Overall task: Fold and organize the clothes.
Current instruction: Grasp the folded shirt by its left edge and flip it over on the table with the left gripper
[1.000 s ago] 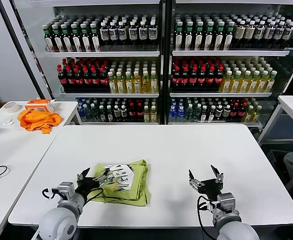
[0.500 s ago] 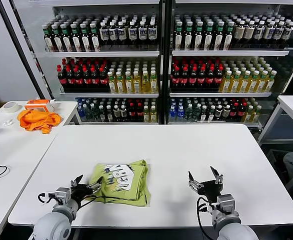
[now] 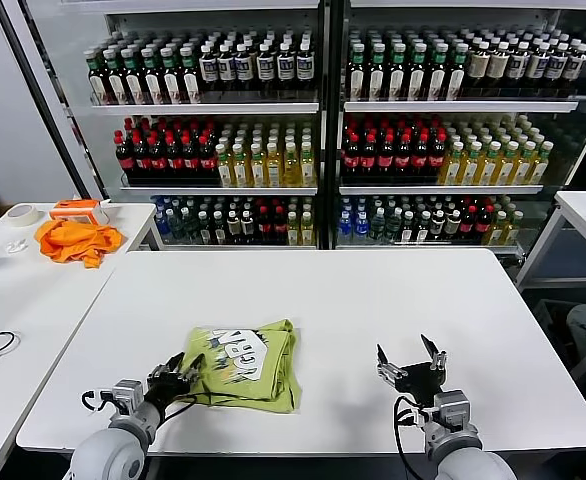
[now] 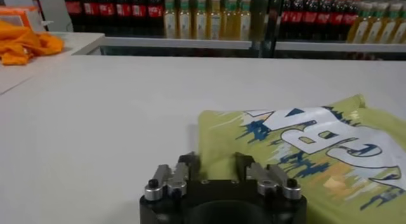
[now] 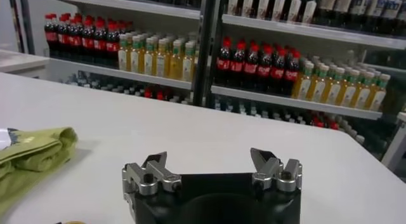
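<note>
T-shirt (image 3: 241, 364) unmoved; left pincer (image 3: 183, 372) has narrowed beside it.

The T-shirt (image 3: 243, 362) before me is lime green, printed in white with dark blue flecks. My bench (image 3: 353, 300) is plain white. An orange cloth (image 3: 76, 240) lies far left. My end effectors are black and silver.

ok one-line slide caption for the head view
Left gripper at the folded lime T-shirt's near-left edge; right gripper open over bare white table.
</note>
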### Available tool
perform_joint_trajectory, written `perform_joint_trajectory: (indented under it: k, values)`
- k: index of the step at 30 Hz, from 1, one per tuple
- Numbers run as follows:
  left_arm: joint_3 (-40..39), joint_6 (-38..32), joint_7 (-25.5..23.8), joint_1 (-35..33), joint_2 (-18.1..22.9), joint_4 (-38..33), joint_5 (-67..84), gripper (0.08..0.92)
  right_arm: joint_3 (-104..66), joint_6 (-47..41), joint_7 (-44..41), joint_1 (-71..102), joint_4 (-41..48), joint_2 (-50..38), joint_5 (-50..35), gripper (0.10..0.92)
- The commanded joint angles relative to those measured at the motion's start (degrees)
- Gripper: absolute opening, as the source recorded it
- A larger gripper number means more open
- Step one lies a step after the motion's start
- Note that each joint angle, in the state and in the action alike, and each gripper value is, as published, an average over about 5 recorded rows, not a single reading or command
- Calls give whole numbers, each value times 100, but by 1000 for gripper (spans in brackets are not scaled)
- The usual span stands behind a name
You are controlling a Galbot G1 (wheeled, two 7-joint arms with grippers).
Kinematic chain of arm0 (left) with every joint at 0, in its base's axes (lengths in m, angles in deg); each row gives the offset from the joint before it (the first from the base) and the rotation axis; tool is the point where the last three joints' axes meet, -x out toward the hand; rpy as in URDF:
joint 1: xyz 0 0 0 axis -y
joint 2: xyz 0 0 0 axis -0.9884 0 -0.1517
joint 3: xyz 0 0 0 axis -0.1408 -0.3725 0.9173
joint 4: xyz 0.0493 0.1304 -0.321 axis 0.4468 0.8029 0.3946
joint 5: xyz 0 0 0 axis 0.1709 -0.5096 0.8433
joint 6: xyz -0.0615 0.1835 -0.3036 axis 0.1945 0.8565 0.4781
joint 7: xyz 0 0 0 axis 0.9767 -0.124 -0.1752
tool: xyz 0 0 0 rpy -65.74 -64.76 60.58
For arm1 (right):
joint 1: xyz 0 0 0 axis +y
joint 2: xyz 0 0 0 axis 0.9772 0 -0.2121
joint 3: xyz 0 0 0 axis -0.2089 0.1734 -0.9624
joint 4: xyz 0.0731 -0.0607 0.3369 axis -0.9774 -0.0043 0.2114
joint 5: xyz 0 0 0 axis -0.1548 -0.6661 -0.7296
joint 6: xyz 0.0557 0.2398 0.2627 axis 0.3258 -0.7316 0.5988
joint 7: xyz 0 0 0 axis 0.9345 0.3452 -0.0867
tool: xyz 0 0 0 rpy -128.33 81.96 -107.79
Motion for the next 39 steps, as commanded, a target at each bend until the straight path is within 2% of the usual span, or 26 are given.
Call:
perform_joint_trajectory:
  k: [1, 7, 13, 19, 25, 30, 32, 34, 36, 39]
  values:
    - [-46, -6, -123, -36, 32, 80, 107, 410, -7, 5, 2, -2, -12, -7, 2, 823]
    - [34, -127, -134, -32, -40, -34, 42, 237, -13, 11, 2, -6, -29, -4, 1, 823]
    - [704, 91, 67, -111, -438, -778, 352, 103, -3, -14, -2, -40, -91, -12, -11, 823]
    - [2074, 514, 203, -414, -1028, -1227, 1044, 97, 34, -17, -5, -114, -57, -9, -12, 823]
    - [3478, 580, 72, -1040, -1422, -982, 1116, 97, 34, -7, -11, -159, -19, -57, -25, 823]
    - [4079, 644, -45, -1005, -1716, -779, 1291, 97, 43, -2, -14, -185, -31, -63, -27, 823]
    - [3919, 717, 38, -915, -1688, -1074, 1644, 97, 41, 2, -14, -187, -30, -63, -25, 823]
    - [3427, 762, 146, -902, -1505, -1587, 2042, 97, 40, 4, -12, -192, -21, -58, -22, 823]
    - [2519, 769, 212, -891, -1187, -2190, 2117, 97, 40, 1, -9, -196, -10, -46, -16, 823]
    - [901, 737, 136, -714, -629, -2636, 1432, 97, 36, -28, -3, -160, -30, -35, -9, 823]
